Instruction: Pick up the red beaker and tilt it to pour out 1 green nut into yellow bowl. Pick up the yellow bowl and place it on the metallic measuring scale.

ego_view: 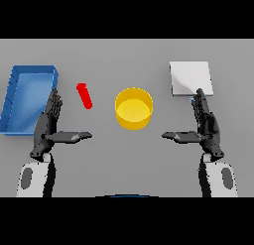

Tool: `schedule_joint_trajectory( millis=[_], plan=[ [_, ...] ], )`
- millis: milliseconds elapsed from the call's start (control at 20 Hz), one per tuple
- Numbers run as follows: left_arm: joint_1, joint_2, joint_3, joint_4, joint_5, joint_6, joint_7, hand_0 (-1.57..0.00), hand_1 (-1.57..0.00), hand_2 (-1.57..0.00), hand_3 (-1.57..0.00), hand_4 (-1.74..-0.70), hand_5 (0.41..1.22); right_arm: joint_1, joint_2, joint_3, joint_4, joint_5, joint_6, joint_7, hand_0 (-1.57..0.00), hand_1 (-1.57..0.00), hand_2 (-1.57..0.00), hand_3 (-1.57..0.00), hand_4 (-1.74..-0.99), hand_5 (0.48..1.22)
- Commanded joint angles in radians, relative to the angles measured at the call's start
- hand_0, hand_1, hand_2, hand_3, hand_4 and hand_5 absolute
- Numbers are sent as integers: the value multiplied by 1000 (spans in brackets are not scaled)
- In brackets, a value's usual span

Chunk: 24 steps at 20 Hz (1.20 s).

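Both hands hovering open over the grey worktop (pixel 124 154)

The left hand (pixel 48 122) and right hand (pixel 206 122) are holding nothing, fingers straight; the slim red beaker (pixel 84 95) is lying just beyond the left thumb, the round yellow bowl (pixel 133 108) between both hands, the flat metallic measuring scale (pixel 191 78) beyond the right fingertips.

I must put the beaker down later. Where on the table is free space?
Free: the front strip between left hand and right hand, below the yellow bowl, and the far strip behind everything. Crowded: the gap between blue bin and red beaker, where the left fingers reach.
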Motion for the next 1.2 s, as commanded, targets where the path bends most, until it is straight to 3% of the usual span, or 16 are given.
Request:
schedule_joint_trajectory(
  millis=[0, 250, 300, 350, 400, 500, 750, 950, 1150],
  plan=[
    [-1, -1, -1, 0, -1, 2, 1, 1, 1, 1, 1, -1204, 652, -1, 2, 1, 0, 1, -2, 1, 1, 1, 1, 1, -1245, 681],
    [1, -8, -5, -1, -8, 8, -8, 1, 1, 1, 1, -1204, 652, -6, 17, 14, 4, 19, -16, -1, 1, 1, 1, 1, -1245, 681],
    [25, 23, -37, -43, -56, 5, -8, 1, 1, 1, 1, -1204, 652, 31, -25, 56, -30, 121, -35, -82, 1, 1, 1, 1, -1245, 681],
    [41, 30, -72, -79, -94, 3, 2, 1, 1, 1, 1, -1207, 649, 62, -43, 90, -65, 183, -45, -111, 1, 1, 1, 1, -1242, 678],
    [58, 38, -90, -104, -113, 0, 14, 1, 1, 1, 1, -1212, 650, 85, -52, 109, -85, 227, -57, -125, 1, 1, 1, 1, -1239, 679],
    [70, 41, -110, -127, -140, 5, 50, 1, 1, 1, 1, -1223, 658, 105, -59, 133, -131, 272, -67, -93, 1, 1, 1, 1, -1235, 678],
    [54, 51, -124, -107, -158, -10, 63, 1, 1, 1, 1, -1254, 679, 92, -58, 134, -124, 251, -45, -79, 1, 1, 1, 1, -1254, 682],
    [-34, 44, -98, 5, -133, -28, 51, 1, 1, 1, 1, -1356, 724, 103, -57, 129, -147, 214, -22, -100, 1, 1, 1, 1, -1286, 676],
    [-136, 40, -73, 137, -153, -8, 45, 1, 1, 1, 1, -1382, 739, 94, -48, 124, -133, 213, -30, -83, 1, 1, 1, 1, -1312, 681]
  ],
)
